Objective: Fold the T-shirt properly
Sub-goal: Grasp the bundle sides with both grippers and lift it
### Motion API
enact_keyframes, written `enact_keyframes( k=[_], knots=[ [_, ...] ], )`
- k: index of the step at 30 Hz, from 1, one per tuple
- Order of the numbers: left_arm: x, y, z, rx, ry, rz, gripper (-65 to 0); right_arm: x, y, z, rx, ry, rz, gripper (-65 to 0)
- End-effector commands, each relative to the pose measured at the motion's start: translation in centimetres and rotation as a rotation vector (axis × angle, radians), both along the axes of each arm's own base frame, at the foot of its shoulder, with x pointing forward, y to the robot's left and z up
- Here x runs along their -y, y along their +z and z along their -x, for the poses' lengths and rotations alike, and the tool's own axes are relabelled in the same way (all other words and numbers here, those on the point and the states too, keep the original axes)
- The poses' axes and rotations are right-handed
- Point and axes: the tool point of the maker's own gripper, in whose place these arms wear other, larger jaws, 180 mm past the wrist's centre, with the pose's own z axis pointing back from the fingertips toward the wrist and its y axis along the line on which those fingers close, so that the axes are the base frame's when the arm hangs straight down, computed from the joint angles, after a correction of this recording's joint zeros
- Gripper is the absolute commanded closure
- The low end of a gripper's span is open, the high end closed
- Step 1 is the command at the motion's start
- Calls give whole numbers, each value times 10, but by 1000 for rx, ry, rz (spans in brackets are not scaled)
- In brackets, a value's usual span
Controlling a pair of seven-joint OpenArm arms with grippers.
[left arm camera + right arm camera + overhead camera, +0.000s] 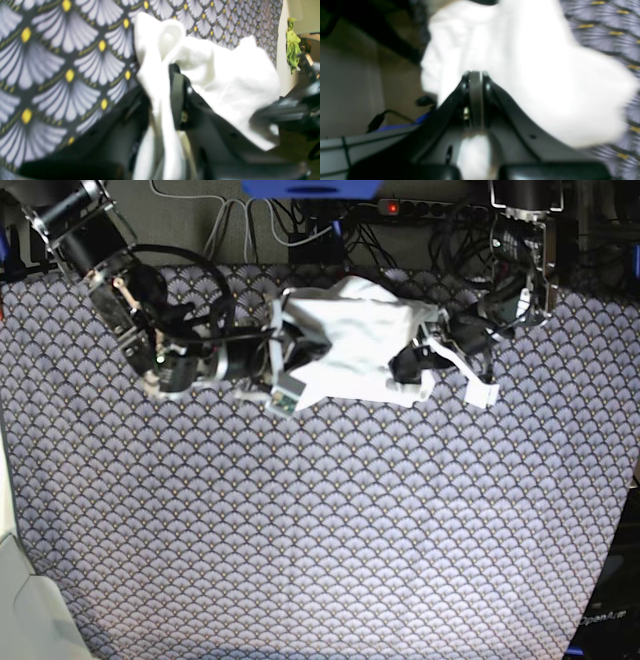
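Both arms are lifting the T-shirt (352, 340), bunched between the two sets of jaws over the table (320, 530). Right gripper (475, 76) and left gripper (163, 82) are clamping white cloth. Next move, I judge: spreading it flat before folding.

T-shirt (355, 345): white, crumpled in a bunched heap; plain side showing; far-centre of the patterned surface.

Desk (320, 560) was covered by a grey-violet cloth with a fan-scale pattern and yellow dots. Behind its far edge lay a tangle of cables (300, 225), a power strip with a red light (400, 207) and a blue object (310, 188). A green rag (292, 45) hung off to the side in the left wrist view.
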Motion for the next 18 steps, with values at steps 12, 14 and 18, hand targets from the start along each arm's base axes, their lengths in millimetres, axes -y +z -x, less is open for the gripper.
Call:
enact_keyframes(
  k=[12, 14, 18],
  knots=[
    [29, 28, -34, 95, -98, -10, -5, 28, 3, -9, 18, -52, 5, 0],
    [31, 31, -42, 117, -132, -58, -5, 31, 3, -9, 19, -54, 12, 0],
    [40, 36, -62, 171, -213, -187, -5, 51, 7, -16, 46, -76, 42, 0]
  ],
)
